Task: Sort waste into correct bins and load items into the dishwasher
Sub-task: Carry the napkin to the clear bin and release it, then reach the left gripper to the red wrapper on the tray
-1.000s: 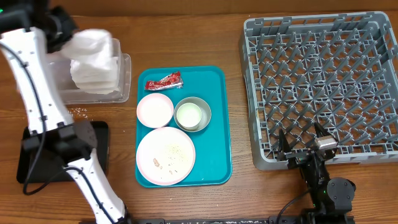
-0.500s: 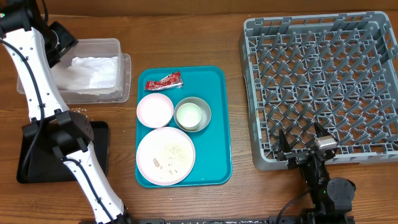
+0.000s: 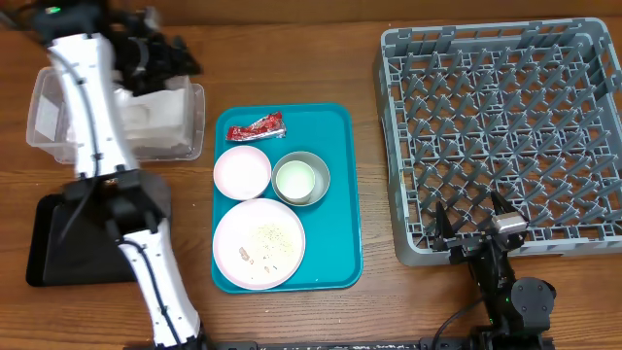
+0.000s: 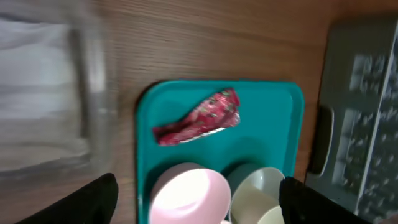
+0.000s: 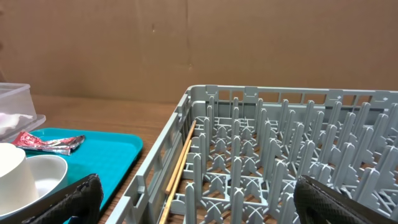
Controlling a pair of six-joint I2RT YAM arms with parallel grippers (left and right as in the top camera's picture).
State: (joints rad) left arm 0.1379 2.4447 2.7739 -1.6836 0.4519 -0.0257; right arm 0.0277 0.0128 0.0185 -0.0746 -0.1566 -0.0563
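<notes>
Light, crinkly and probably slippery, the red scrap (image 4: 198, 116) lies at the far left of the teal tray (image 4: 268, 134) near the left gripper (image 4: 198, 185), whose jaws stand wide and empty; pinch it across its crumpled middle

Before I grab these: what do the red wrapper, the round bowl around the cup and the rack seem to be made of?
Red wrapper: thin foil or foil-lined plastic, glossy and crinkled, with a silvery edge.
Round bowl: probably plastic or ceramic, judging by its smooth, pale surface.
Rack: moulded plastic, matte grey, with uniform pegs.
</notes>
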